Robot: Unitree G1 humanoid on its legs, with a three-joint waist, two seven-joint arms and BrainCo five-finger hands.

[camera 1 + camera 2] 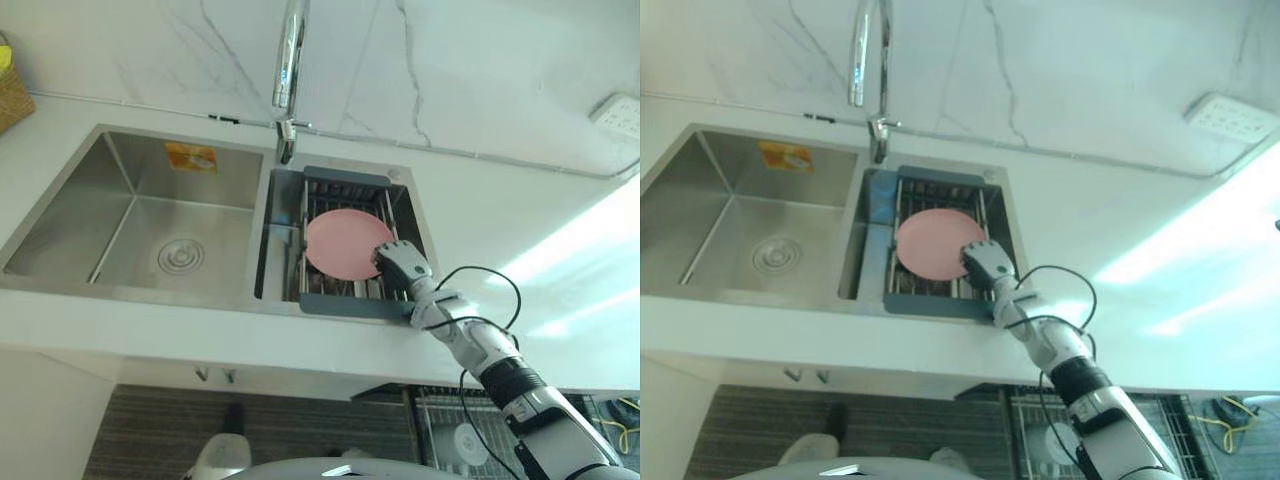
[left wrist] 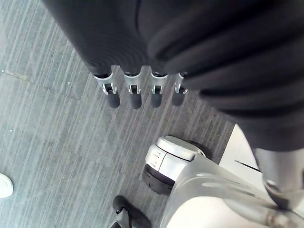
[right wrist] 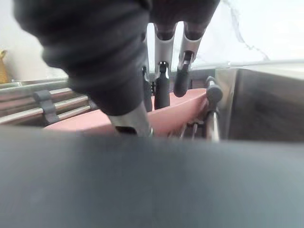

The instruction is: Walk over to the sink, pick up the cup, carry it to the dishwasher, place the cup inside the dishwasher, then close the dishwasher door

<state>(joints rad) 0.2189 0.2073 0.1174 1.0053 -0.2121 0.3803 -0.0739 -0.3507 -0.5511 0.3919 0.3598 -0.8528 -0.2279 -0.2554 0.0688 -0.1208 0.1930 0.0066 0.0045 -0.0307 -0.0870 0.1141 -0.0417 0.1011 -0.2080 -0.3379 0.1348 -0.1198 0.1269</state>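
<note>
Right hand (image 1: 400, 262) reaches into the right basin. Its fingers (image 3: 183, 80) are almost straight, dark tips down inside the rim of the pink dish (image 1: 340, 243), and its thumb (image 3: 133, 119) is at the rim's outer side. The hand straddles the rim; can't tell if it squeezes, and the dish is not lifted.

No cup-shaped thing here. The thing at the hand is a round, shallow, matte pink dish with a low raised edge. It lies flat on the drying rack (image 1: 345, 302), which has metal bars in a dark grey frame and is set into the right basin of the sink (image 1: 130, 215).

Left hand (image 2: 135, 92) hangs over the grey striped floor (image 2: 47, 142), fingers straight, holding nothing.

The sink is brushed steel with two basins. The left one has a round drain (image 1: 180, 256) and a yellow sticker (image 1: 190, 157) on its back wall. A chrome faucet (image 1: 290, 60) stands behind the divider. The counter (image 1: 520, 230) is white, with a white veined wall behind it.
</note>
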